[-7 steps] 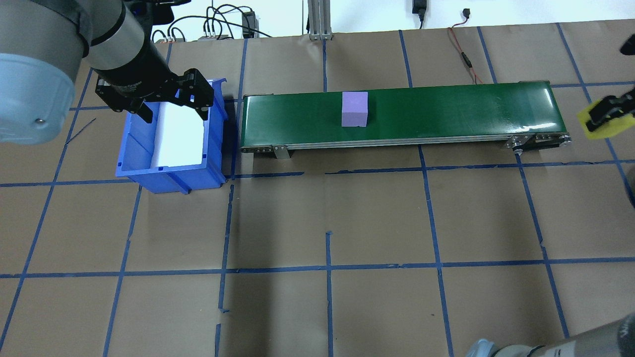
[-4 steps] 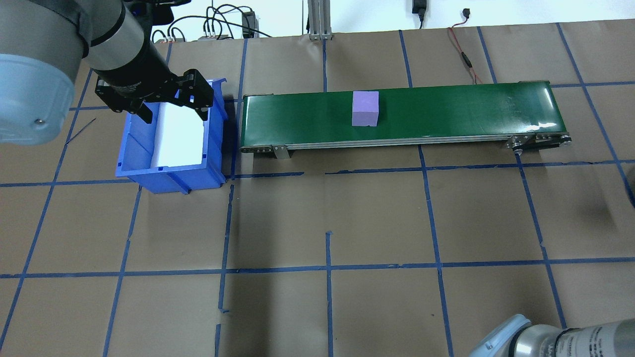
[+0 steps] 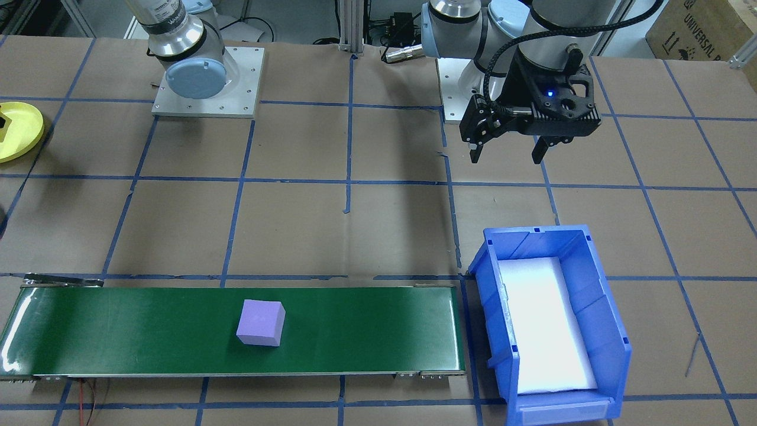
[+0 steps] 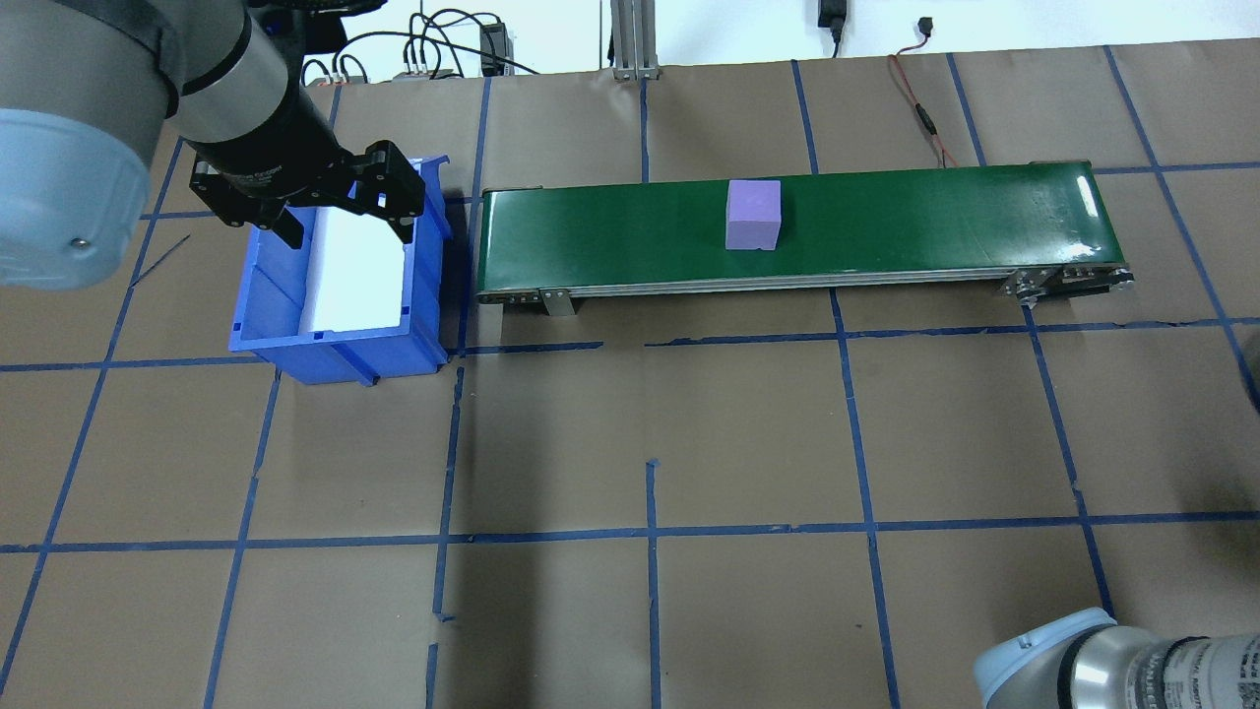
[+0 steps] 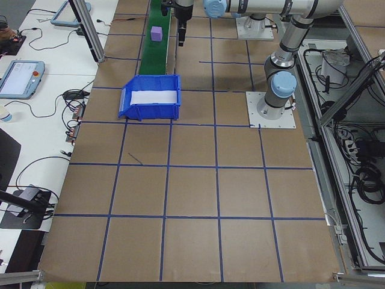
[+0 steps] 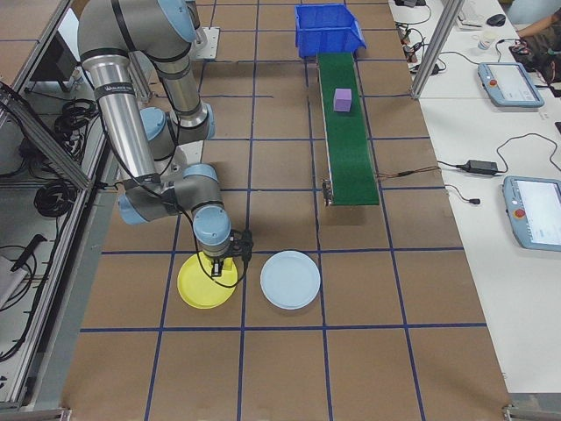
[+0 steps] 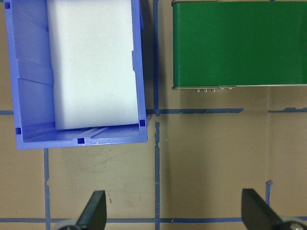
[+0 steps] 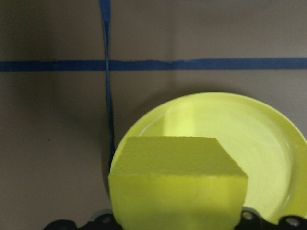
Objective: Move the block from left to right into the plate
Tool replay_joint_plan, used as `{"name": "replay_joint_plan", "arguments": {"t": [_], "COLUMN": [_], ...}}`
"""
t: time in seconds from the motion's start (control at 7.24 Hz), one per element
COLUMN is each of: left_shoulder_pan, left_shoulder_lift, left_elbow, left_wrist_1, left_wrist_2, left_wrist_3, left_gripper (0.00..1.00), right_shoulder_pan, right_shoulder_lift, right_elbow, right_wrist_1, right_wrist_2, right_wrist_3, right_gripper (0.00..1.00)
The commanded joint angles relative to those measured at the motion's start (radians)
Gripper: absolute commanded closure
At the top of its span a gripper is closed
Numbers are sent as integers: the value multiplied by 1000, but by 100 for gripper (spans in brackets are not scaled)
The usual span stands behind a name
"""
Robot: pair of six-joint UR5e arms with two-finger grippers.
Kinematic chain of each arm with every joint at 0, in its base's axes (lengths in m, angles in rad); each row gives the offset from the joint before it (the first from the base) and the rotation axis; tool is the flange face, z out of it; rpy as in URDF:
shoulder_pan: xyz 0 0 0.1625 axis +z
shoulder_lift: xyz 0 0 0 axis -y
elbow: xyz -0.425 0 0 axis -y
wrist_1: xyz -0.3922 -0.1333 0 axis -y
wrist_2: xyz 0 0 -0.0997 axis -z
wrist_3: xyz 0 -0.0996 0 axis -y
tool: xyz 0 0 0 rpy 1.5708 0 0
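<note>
Here a grainy foam yellow block [image 8: 177, 184] hangs above the glossy round plate [image 8: 268, 143].

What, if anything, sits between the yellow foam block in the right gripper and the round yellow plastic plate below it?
Nothing visible. The yellow foam block hangs directly over the round yellow plastic plate, whose bare surface shows beneath it.

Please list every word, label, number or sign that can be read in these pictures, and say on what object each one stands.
"UNIVERSAL R": printed on the cardboard box, cut off by the picture's edge.
White lettering on the right arm's metal collar: too blurred to read.
Lettering on the left gripper's wrist: too small to read.
</note>
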Motion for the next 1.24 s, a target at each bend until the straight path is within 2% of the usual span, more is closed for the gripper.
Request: {"name": "replay_joint_plan", "arguments": {"t": [0.0, 0.14, 0.41, 0.55, 0.69, 0.83, 0.97, 1.1], "left_shoulder_pan": [-1, -1, 0, 0, 0, 0, 0, 0], "left_shoulder_lift": [0, 0, 0, 0, 0, 0, 0, 0], "left_elbow": [-3, -3, 1, 0, -2, 0, 0, 0], "left_wrist_1": [0, 0, 1, 1, 2, 3, 3, 3], "left_wrist_2": [-1, -1, 2, -1, -1, -1, -1, -1], "left_wrist_3": [2, 2, 3, 6, 5, 5, 5, 5], "left_gripper": [0, 0, 0, 0, 0, 0, 0, 0], "right_shoulder_pan": [-27, -27, -27, -27, -11, 70, 212, 335], "right_shoulder_lift": [64, 87, 84, 72, 37, -53, -78, -24], "right_elbow": [0, -1, -7, -21, -33, -50, -132, -236], "right_wrist_1": [-25, -54, -52, -36, -14, -6, 44, 79], "right_wrist_2": [3, 3, 18, 41, 38, 44, 48, 130], "right_wrist_3": [-1, 0, 9, 32, 70, 77, 163, 266], "right_gripper": [41, 36, 4, 0, 0, 0, 0, 0]}}
